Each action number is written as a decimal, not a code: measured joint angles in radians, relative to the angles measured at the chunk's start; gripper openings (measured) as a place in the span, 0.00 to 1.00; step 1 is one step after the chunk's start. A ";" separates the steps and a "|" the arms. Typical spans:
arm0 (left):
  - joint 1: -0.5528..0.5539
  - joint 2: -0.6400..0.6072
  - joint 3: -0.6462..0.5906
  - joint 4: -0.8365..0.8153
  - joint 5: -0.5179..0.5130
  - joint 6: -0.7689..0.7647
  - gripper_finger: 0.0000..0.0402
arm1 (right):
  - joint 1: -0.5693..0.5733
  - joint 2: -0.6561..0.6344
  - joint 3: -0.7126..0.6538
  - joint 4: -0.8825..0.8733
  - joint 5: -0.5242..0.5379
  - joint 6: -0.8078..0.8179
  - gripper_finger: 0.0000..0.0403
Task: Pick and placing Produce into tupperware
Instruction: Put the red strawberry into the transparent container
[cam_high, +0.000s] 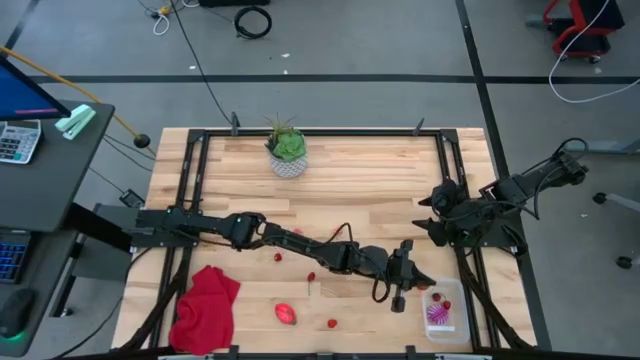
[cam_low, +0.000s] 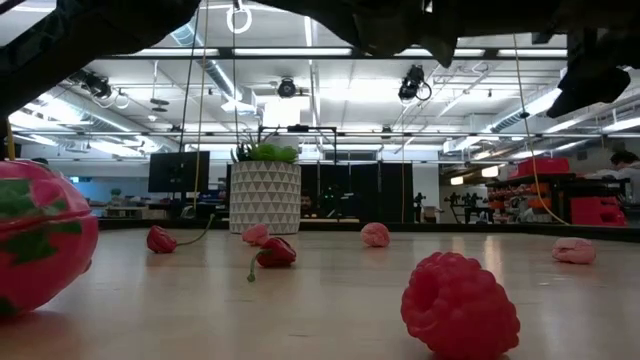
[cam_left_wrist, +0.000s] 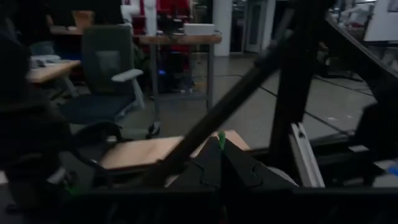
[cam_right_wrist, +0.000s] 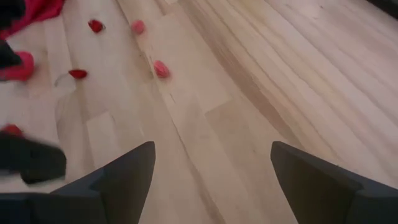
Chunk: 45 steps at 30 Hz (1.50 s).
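The left arm stretches low across the tabletop (cam_high: 340, 190) from the left edge toward the near right corner, and its hand (cam_high: 398, 297) sits just left of the tupperware (cam_high: 445, 311). From above, the fingers point toward the near edge, and they're pinched shut.

The tupperware sits at the near right corner of the tabletop, clear plastic, with the purple ribbed ball (cam_high: 438, 315) inside it and a couple of small red pieces next to the ball.

Apart from a small red piece held in the left hand's fingertips, the rest of the produce is loose on the wood. The big red-pink oval piece (cam_high: 286, 313) lies near the front edge, just right of the red cloth (cam_high: 207, 309). Small berries are scattered around: one by the arm's middle (cam_high: 278, 257), one a bit further along (cam_high: 311, 277), and one near the front edge (cam_high: 332, 323). The low view has a raspberry (cam_low: 461, 304) right up close.

The right arm is folded up at the right side of the tabletop, and its hand (cam_right_wrist: 211, 168) is spread wide over bare wood, holding nothing.

A small green plant in a white pot (cam_high: 288, 153) stands at the far edge.
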 joint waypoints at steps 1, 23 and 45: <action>0.003 -0.007 0.000 -0.002 -0.014 0.003 0.01 | 0.000 0.000 0.000 -0.002 -0.010 0.000 0.82; -0.042 -0.294 -0.001 -0.474 -0.570 0.272 0.01 | 0.000 0.010 0.000 0.305 -0.021 -0.117 0.72; 0.075 -0.562 -0.002 -1.062 -0.464 0.013 0.02 | 0.001 0.458 0.000 0.641 0.099 -0.335 0.70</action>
